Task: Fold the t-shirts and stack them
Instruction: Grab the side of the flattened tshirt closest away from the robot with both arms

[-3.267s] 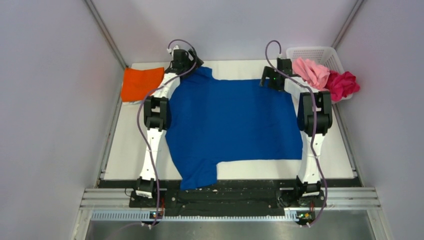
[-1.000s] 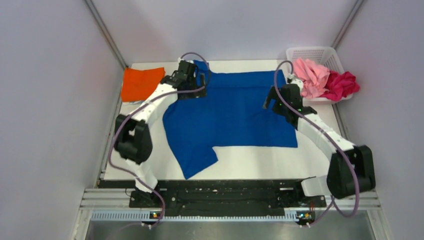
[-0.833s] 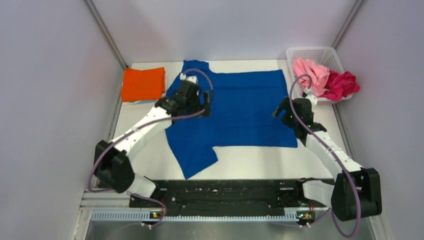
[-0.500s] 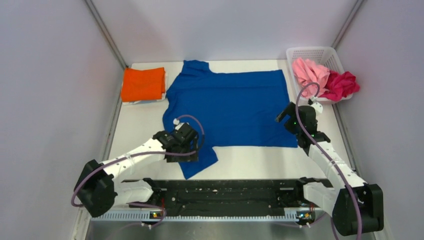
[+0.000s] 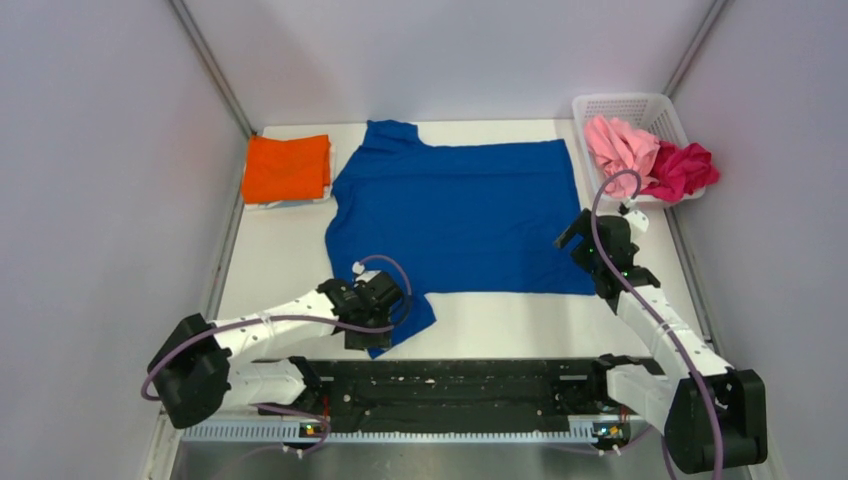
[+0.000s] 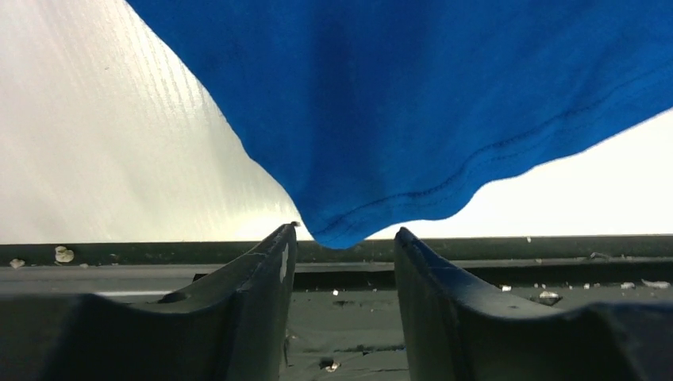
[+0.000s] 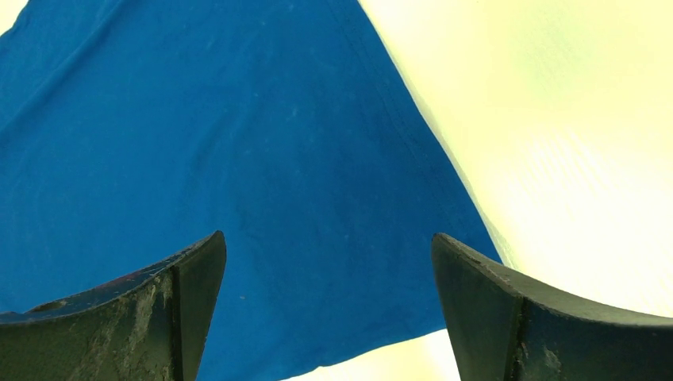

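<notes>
Orange shirt: folded, on the counter just beside the far left sleeve of the blue shirt.
Left pincer: low at the blue shirt's near left sleeve. Its jaws are partly apart and straddle the sleeve's hem corner without pinching it.
Blue shirt: spread flat, sleeves at left, bottom hem at right.
Right pincer: above the blue shirt's near right hem corner, jaws wide apart, holding nothing.
Pink shirt, magenta shirt: crumpled in the basket beyond the blue shirt's far right corner.
Step in hand (judged): taking the near edge for a fold.
Technique: bite both sleeve layers inside the hem stitching. Seat the right pincer before lifting, and raise both ends together with the edge taut.
</notes>
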